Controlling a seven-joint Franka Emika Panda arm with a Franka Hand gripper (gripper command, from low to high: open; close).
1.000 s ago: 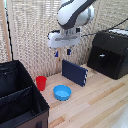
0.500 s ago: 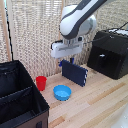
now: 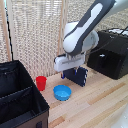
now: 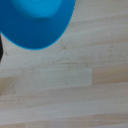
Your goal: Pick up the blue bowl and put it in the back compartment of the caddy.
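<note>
Red cup (image 3: 41, 82): upright on the wooden table (image 3: 100, 107), near the slatted wall, just beside the blue bowl (image 3: 62, 92) toward the exterior view's left; a small gap between the two.
Dark-blue panel (image 3: 76, 76): stands on edge behind the bowl, close to its far rim and behind the arm's head.
Black machine (image 3: 111, 54): boxy, at the exterior view's right, well apart from the bowl.
Caddy (image 3: 20, 100): large black bin at the exterior view's left; an inner divider splits it, and the back compartment (image 3: 11, 80) is the wall-side section. The caddy's right wall sits near the bowl with bare table between.
Blue bowl: rests open side up on the table, between the caddy and the panel, nothing on or in it. The wrist view shows it (image 4: 37, 20) as a blurred blue disc cut by the frame edge, over pale wood.
Gripper (image 3: 71, 71): hangs above the bowl, in front of the panel, clear of the bowl.
Fingers: seen against the dark panel in the exterior view; spread open. Nothing seen held.
Open room: bare wood in front of the bowl and toward the exterior view's right; the space between the gripper and the bowl is clear.
</note>
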